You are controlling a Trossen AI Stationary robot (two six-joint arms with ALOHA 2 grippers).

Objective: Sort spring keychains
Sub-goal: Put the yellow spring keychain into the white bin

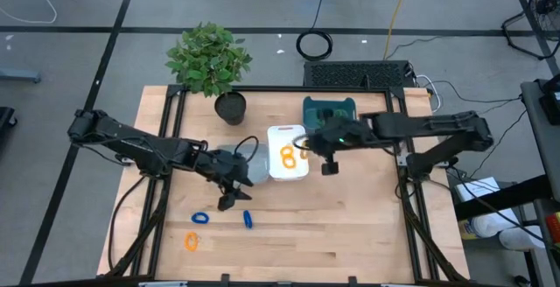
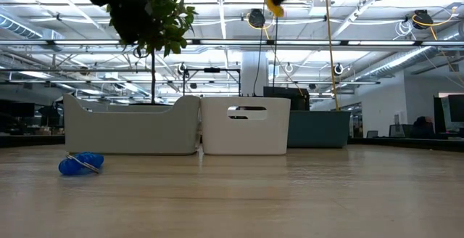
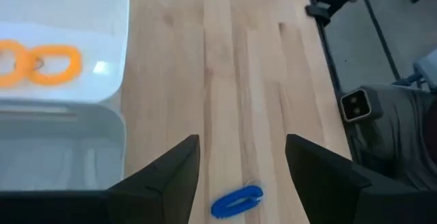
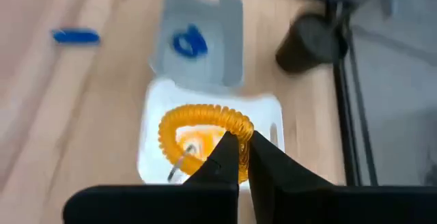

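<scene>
The right gripper [image 4: 235, 157] is pinching an orange keychain [image 4: 205, 125] between clenched fingers, white tray [image 4: 153, 152] directly beneath. Releasing there should be best. The left gripper [image 3: 240, 157] is hovering spread, grasping nothing.

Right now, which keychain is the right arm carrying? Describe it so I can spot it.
Find the white tray mid-table, between the grey tray and the green one. Just above it, the right gripper has its fingers shut on an orange coiled keychain. Unlike the orange ones lying in the tray, this one hangs in the air.
</scene>
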